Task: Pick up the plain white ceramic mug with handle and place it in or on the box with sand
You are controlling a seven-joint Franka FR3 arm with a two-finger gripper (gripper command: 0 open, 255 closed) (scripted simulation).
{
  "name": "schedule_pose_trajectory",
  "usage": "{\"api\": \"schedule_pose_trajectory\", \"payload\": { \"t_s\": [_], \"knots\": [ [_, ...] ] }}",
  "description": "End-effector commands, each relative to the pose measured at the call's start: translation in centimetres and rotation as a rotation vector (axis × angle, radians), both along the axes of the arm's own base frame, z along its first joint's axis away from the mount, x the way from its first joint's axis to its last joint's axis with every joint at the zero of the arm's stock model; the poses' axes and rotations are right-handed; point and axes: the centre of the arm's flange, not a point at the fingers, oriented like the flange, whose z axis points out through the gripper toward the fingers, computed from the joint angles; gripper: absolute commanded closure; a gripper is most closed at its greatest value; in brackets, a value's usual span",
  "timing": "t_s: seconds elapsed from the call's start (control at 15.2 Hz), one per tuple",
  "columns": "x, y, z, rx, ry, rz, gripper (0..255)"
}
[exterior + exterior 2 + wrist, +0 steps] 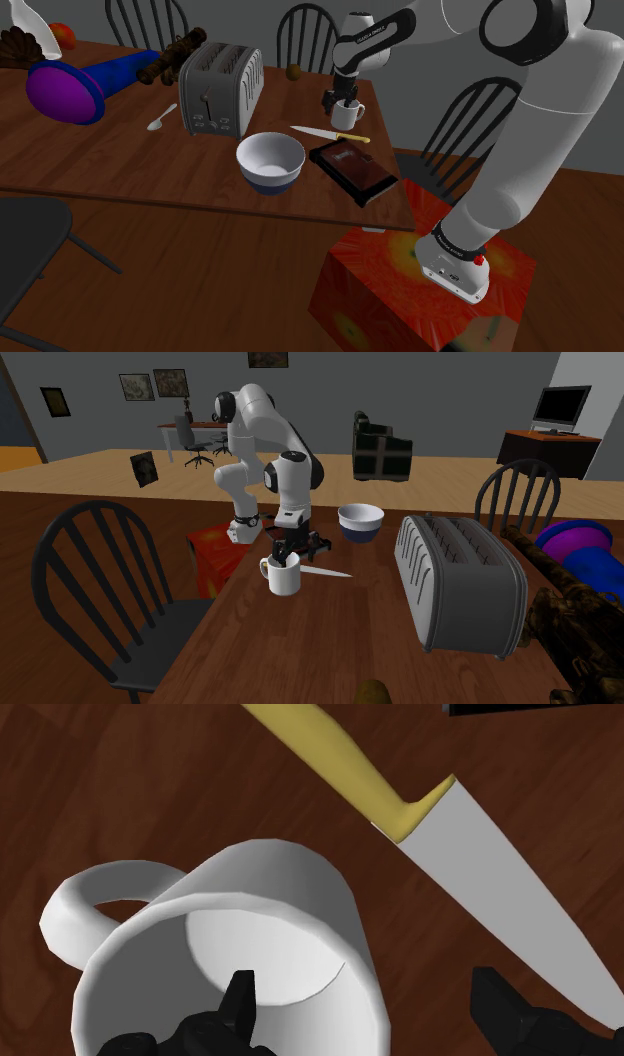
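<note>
The plain white mug with a loop handle [250, 934] stands upright on the brown wooden table [120, 150], just beside the yellow-handled knife with a grey blade [480, 874]. My black two-finger gripper [365, 989] is spread apart and grips nothing. One finger [240, 999] hangs inside the mug and the other outside, close to the blade, so the wall away from the handle sits between them. I judge the step in hand is the pinch. I'd close slowly and squarely on that wall (the outer finger must not snag the knife), then lift straight up before heading for the dark shallow box [352, 168] near the table's edge.
</note>
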Motion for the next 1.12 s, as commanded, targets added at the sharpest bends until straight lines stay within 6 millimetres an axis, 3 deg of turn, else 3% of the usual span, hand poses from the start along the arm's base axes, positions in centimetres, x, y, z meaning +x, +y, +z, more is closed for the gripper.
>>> {"api": "schedule_pose_trajectory", "payload": {
  "t_s": [0.0, 0.07, 0.66, 1.06],
  "knots": [
    [0.0, 0.0, 0.0, 0.000, 0.000, 0.000, 0],
    [0.0, 0.0, 0.0, 0.000, 0.000, 0.000, 255],
    [0.0, 0.0, 0.0, 0.000, 0.000, 0.000, 255],
    [0.0, 0.0, 3.2, 0.000, 0.000, 0.000, 255]
  ]
}}
